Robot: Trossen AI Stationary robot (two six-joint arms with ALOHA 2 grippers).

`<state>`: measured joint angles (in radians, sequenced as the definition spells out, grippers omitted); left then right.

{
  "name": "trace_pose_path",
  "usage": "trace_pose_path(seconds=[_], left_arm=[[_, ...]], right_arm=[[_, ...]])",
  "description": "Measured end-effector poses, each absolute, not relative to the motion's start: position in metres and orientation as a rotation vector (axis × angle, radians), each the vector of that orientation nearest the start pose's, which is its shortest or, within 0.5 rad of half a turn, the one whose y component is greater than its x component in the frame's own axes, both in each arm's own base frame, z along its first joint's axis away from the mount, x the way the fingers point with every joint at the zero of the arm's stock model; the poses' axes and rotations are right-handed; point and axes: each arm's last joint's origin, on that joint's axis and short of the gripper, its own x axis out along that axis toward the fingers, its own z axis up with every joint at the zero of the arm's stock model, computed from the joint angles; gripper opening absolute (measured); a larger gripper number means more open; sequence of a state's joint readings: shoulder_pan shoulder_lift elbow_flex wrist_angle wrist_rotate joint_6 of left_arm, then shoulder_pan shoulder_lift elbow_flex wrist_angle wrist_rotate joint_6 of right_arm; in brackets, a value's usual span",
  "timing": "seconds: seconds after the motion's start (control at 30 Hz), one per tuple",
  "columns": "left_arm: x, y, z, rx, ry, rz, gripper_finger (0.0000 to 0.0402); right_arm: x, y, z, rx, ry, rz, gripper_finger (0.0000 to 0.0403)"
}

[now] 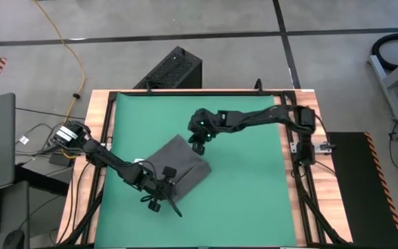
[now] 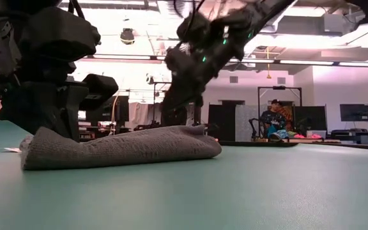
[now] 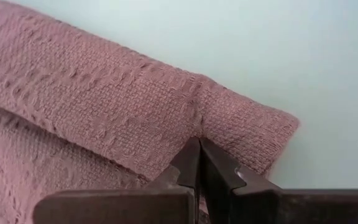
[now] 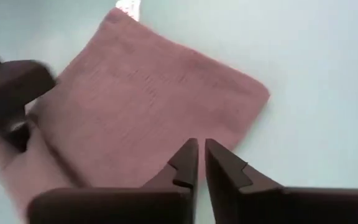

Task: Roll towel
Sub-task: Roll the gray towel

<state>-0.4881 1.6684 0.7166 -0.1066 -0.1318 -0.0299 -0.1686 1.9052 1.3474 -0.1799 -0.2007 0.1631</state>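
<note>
Towel (image 1: 182,164) pinched by left end effector (image 1: 163,185).

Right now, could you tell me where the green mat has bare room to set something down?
The green mat is bare between the towel and the table's right rail, and along its far edge behind the right gripper. It is crowded around the towel, where the left gripper presses its near end.

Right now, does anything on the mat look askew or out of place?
Only the towel: it lies at an angle to the mat's edges, folded over rather than rolled. The left gripper is shut at its near edge; the right gripper hangs at its far corner. No damage shows.
</note>
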Motion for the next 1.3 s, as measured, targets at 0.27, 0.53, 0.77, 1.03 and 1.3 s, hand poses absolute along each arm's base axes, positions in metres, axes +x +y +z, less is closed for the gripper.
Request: trace_pose_path(seconds=[0.27,0.53,0.77,1.03,1.3], left_arm=[[0.253,-0.13,0.117,0.409,1.0,-0.379,0.0],[0.253,-0.13,0.117,0.489,0.984,-0.434,0.0],[0.254,-0.131,0.118,0.515,0.965,-0.461,0.0],[0.254,-0.132,0.119,0.517,0.969,-0.459,0.0],[0.254,-0.131,0.119,0.566,0.963,-0.457,0.0]], right_arm=[[0.437,-0.068,0.185,0.254,0.634,0.022,0.0017],[0.437,-0.077,0.187,0.202,0.634,-0.001,0.0007],[0.446,-0.074,0.156,0.178,0.697,0.013,0.0005],[0.45,-0.08,0.152,0.181,0.766,-0.049,0.0005],[0.434,-0.084,0.146,0.203,0.951,-0.108,0.0005]])
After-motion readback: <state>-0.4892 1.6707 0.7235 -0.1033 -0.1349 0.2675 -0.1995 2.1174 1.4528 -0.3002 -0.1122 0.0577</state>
